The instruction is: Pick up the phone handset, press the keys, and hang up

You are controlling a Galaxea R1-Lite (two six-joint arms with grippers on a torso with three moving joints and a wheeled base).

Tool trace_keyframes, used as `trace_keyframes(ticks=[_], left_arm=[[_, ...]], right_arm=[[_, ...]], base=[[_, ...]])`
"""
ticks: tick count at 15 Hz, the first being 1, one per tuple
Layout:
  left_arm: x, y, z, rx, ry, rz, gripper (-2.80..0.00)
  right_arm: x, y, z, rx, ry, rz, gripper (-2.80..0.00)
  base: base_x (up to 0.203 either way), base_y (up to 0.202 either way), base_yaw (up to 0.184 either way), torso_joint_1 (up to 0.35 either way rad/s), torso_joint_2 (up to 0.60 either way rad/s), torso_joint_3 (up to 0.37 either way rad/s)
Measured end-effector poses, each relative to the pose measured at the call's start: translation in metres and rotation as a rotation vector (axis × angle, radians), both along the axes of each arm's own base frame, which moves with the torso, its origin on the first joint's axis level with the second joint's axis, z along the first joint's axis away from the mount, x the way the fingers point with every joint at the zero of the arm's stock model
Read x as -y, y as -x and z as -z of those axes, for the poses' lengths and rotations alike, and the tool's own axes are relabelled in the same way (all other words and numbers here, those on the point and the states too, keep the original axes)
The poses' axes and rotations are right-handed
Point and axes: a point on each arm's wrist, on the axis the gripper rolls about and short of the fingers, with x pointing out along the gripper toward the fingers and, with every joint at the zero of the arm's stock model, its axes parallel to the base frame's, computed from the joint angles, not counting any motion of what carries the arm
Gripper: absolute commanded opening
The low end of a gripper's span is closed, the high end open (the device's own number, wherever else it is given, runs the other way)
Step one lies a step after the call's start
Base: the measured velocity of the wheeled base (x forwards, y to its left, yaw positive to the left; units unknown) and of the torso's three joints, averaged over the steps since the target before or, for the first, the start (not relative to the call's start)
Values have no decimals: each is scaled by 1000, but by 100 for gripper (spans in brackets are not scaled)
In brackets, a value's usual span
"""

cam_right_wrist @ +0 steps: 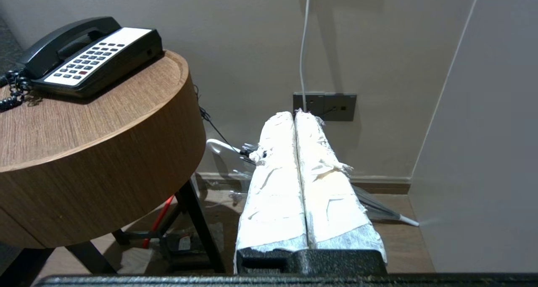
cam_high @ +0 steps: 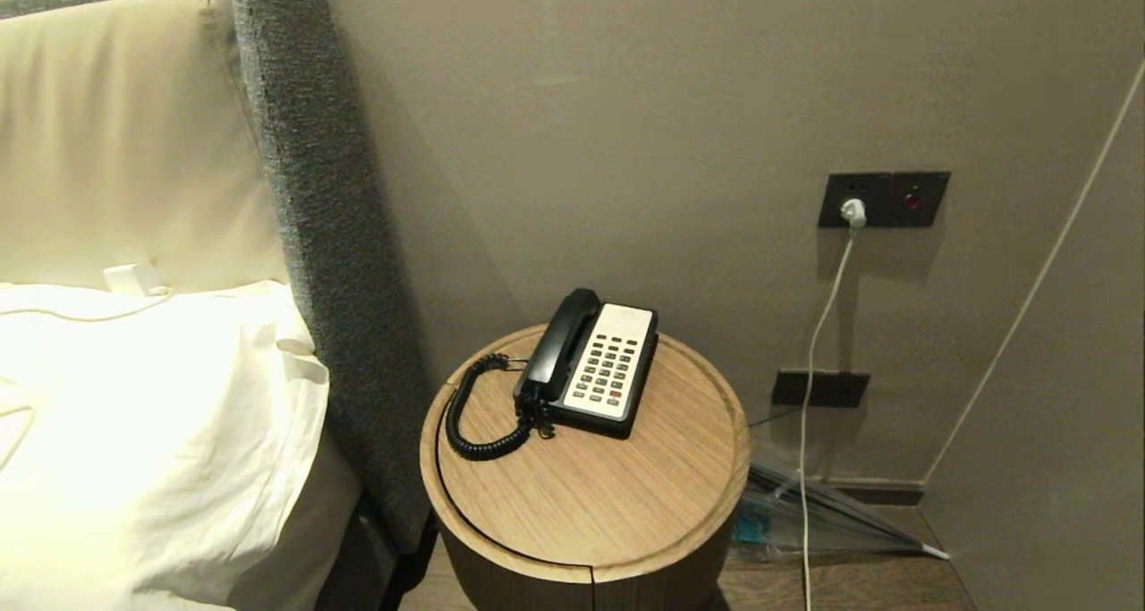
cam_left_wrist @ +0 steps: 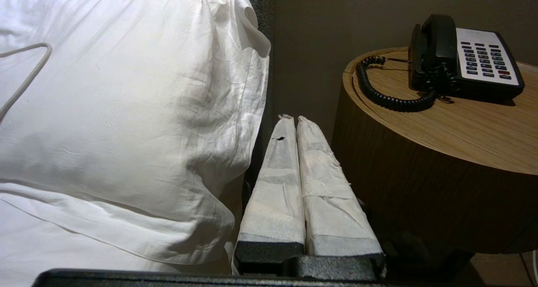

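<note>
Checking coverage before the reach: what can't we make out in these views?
- Key labels on the keys: too small in every view.
- Cradle under the handset: hidden by the handset itself.
- Table base: cut off by the head view's bottom edge.
- Both grippers: outside the head view.

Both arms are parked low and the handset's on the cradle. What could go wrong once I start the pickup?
1. The coiled cord loops across the round table beside the phone handset; a lift could drag the light phone base along.
2. The keys are small and packed; the padded left end effector, shut, looks broad enough to hit several.
3. The right end effector, shut, sits below the tabletop; rising could clip the rim.
</note>
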Motion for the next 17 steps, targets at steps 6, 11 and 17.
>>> trace_keyframes(ticks=[6,11,17], left_arm=[[0,0,0,0,-1,0,-280],[0,0,0,0,-1,0,-280],[0,0,0,0,-1,0,-280]], right_arm=[[0,0,0,-1,0,0,-280],[0,0,0,0,9,0,-280],[0,0,-1,6,-1,0,-280]], base=[[0,0,0,0,0,0],[0,0,0,0,0,0],[0,0,0,0,0,0]])
